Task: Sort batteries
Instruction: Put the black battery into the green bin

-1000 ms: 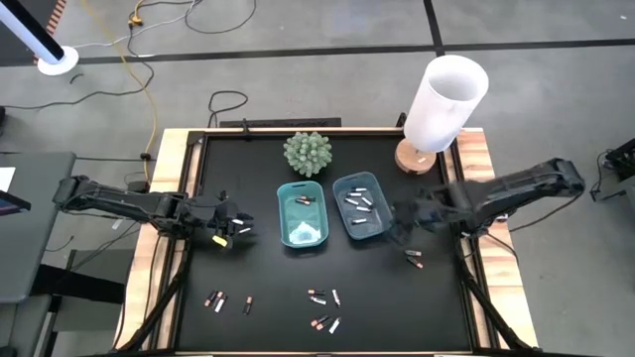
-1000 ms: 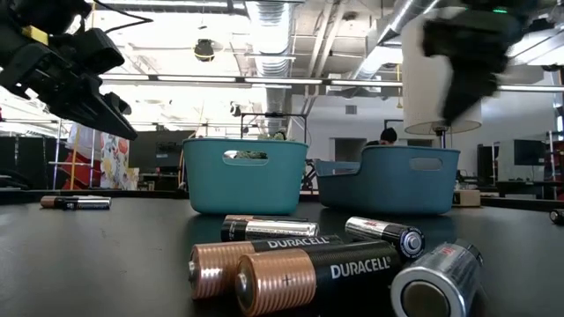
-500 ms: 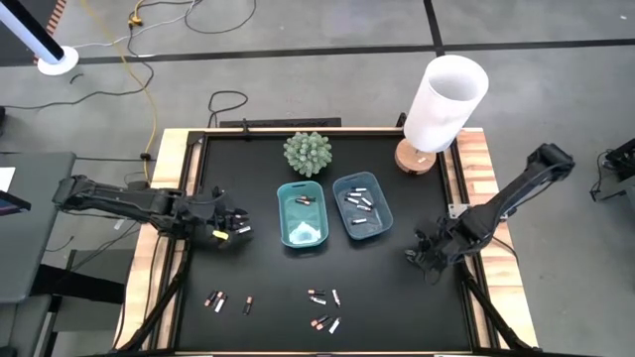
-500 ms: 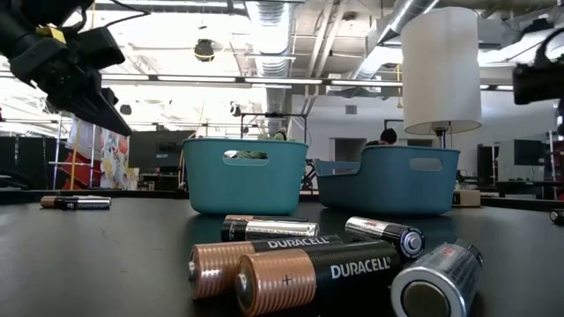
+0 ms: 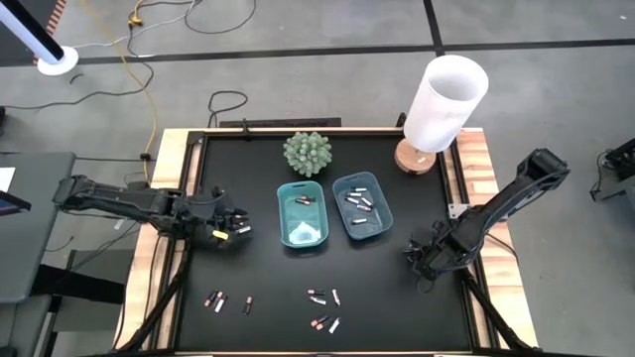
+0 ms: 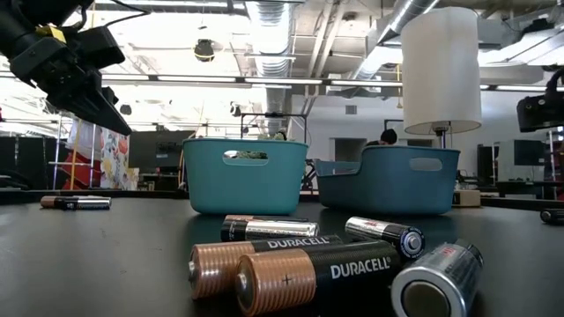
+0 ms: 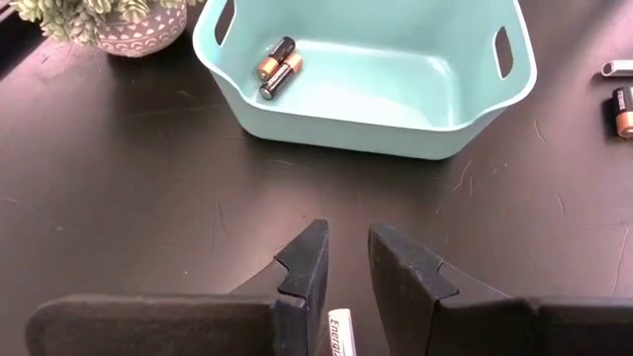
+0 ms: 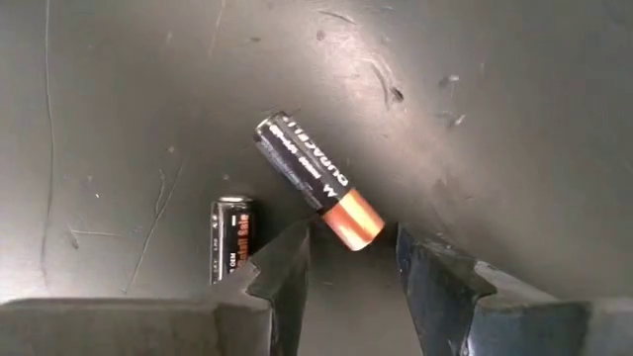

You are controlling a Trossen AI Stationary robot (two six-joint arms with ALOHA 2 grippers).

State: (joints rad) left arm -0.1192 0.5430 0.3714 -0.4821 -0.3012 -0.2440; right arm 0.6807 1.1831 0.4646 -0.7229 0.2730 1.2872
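Near the table's right edge, the right tool [image 8: 351, 262] hangs open and empty over a copper-ended Duracell battery [image 8: 318, 179]. The battery's long axis runs slantwise across the gap, copper end nearest the fingers; a second dark battery [image 8: 232, 237] lies just beside. The left tool [image 7: 346, 259], by the left edge, hangs open above a white Energizer battery [image 7: 339, 331].

"DURACELL" on two copper-ended batteries [image 6: 300, 273] nearest the low camera.
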